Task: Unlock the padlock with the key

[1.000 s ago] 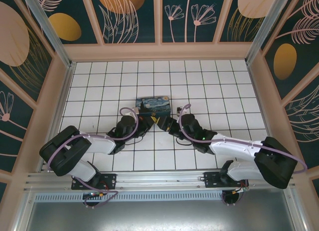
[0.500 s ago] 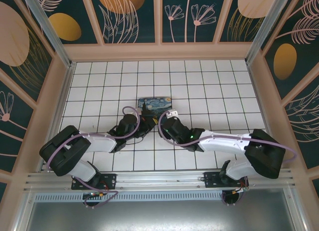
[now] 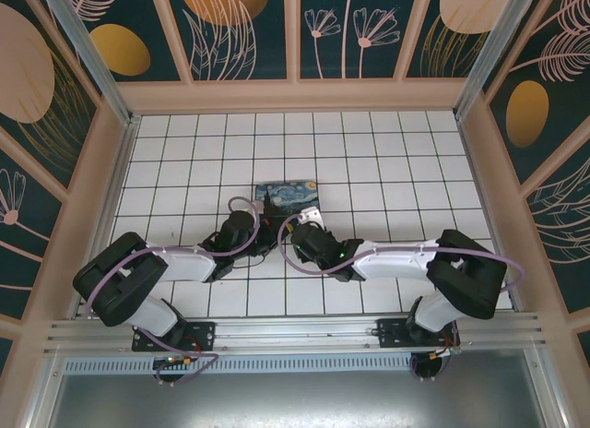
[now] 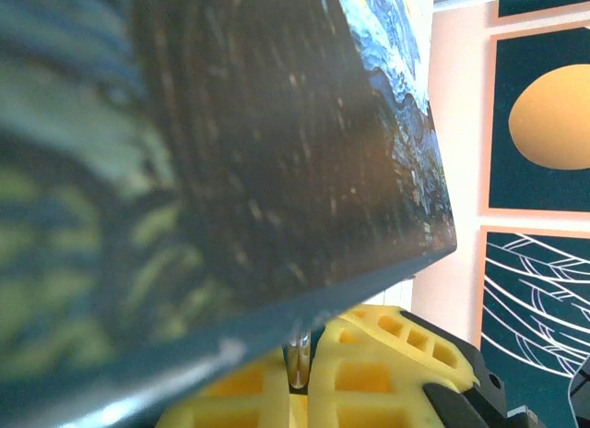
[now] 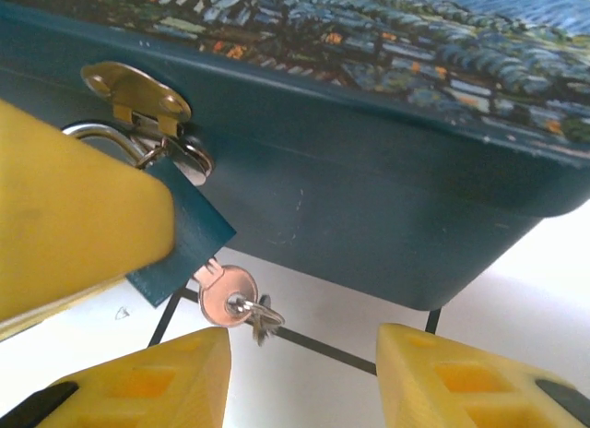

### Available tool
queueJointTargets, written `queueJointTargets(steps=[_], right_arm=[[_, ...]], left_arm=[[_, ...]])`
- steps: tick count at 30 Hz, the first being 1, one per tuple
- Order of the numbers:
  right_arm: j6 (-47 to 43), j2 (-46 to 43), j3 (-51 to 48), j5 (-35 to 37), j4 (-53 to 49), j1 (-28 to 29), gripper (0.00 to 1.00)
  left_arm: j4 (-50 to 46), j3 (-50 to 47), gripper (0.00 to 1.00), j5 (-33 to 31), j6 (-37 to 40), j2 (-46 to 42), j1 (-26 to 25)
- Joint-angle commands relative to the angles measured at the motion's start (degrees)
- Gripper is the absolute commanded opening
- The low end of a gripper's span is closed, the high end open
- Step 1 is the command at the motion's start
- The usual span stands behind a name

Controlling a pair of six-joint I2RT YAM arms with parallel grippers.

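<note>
From above, my arms reach in over the white tiled table [image 3: 369, 151]. My left claw [image 3: 269, 227] and my right claw [image 3: 293, 227] come nose to nose at the near side of the painted box [image 3: 286, 193]. The padlock is hidden between them here.

On to my left wrist camera. The box looms right over the lens, dark and blurred, with its swirly blue paint along the top edge. Below it my yellow fingers [image 4: 369, 373] are pressed close together, and a thin silvery metal piece [image 4: 298, 359] pokes up from the seam between them. A wall panel [image 4: 544, 114] with an orange oval stands off to the right.

Now my right wrist camera, and here's the good look. A brass hasp [image 5: 134, 89] sits on the box's dark teal front wall. The padlock [image 5: 189, 230] hangs from it by a silver shackle [image 5: 97, 131], its dark blue body tilted down to the right. A yellow finger [image 5: 74, 225] of my left claw lies across the lock's left half, so my left claw is pinching it. The key [image 5: 226, 297] is in the bottom of the lock, its round head down, with a small key ring [image 5: 263, 317] through it. My right fingers [image 5: 147, 382] are spread wide and holding nothing. The key's head hangs just above the left-hand one. A faint little triangle mark [image 5: 122, 313] shows on the tile, too small to read.
</note>
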Motion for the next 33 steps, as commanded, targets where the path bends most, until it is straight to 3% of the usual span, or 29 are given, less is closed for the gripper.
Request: queueJointTargets(steps=[1,14,18,23,29,33], right_arm=[[-1.6,2.0,3.1,3.0,0.3,0.5,0.45],[-2.2,4.9,5.5,3.5,0.3,-1.3,0.31],[-2.6,3.5,5.5,1.6,1.5,-2.4,0.2],[-3.3,1.6,5.4,-3.6,3.1,-3.5,0.0],[0.0,-3.3,0.3,-16.0,9.4,-6.9,0.0],[3.4,-7.2,-3.7,-19.1,11.4,-7.5,0.35]], left_arm=[[1.5,1.6,0.0,1.2,1.2,-1.1,0.2],[1.2,1.4,0.0,1.9,1.3,-1.7,0.3],[0.9,1.2,0.0,2.1,1.4,-1.9,0.2],[1.0,0.9,0.0,2.1,1.4,-1.7,0.2],[1.7,0.0,0.0,1.8,1.2,-1.6,0.2],[1.8,-0.2,0.0,1.5,1.5,-1.2,0.2]])
